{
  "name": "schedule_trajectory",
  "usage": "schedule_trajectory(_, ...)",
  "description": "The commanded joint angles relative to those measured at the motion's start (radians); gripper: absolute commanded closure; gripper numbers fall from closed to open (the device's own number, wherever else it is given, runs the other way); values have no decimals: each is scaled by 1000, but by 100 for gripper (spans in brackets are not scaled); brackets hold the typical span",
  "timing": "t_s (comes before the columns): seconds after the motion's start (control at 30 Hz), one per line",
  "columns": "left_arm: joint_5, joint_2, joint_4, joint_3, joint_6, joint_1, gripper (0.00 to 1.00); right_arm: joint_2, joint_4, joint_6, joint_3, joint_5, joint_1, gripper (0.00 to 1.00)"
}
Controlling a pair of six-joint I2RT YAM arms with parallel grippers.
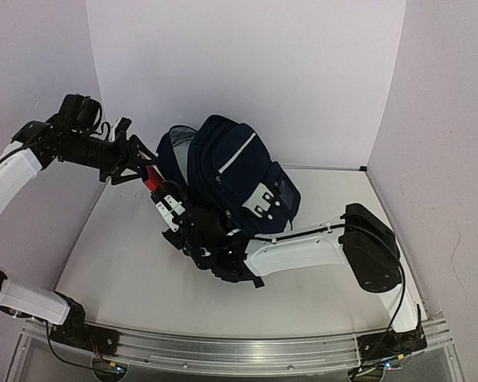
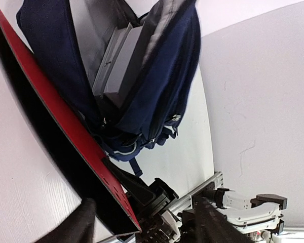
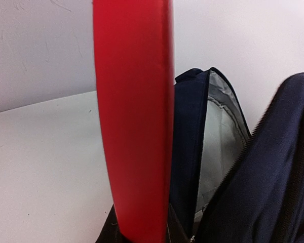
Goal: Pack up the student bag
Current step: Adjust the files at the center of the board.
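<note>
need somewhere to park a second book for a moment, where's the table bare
Bare table lies front-left, between the left arm's base and the student bag. A smaller patch sits back right, beyond the right arm's elbow. Crowded: the bag's mouth, where the red book and both arms meet.

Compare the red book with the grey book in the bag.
Colour: the red book is bright red, while the grey book is plain grey.
Place: the red book is outside the bag, up beside its open mouth, not yet packed; the grey book sits inside it against the light lining.
Shared: both are flat, with plain covers.
</note>
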Motion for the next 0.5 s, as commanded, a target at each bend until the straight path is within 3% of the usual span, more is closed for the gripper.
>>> schedule_trajectory(0.0,-135,-93,85,-57,-49,0,16,-47,154,21,-22,67,3,100)
schedule_trajectory(0.13,-190,-107,113,-127,-89,2,1,-54,188,22,-44,97,4,100)
schedule_trajectory(0.47,-61,-42,321,-249,-159,93,0,-73,215,-10,-99,65,14,100)
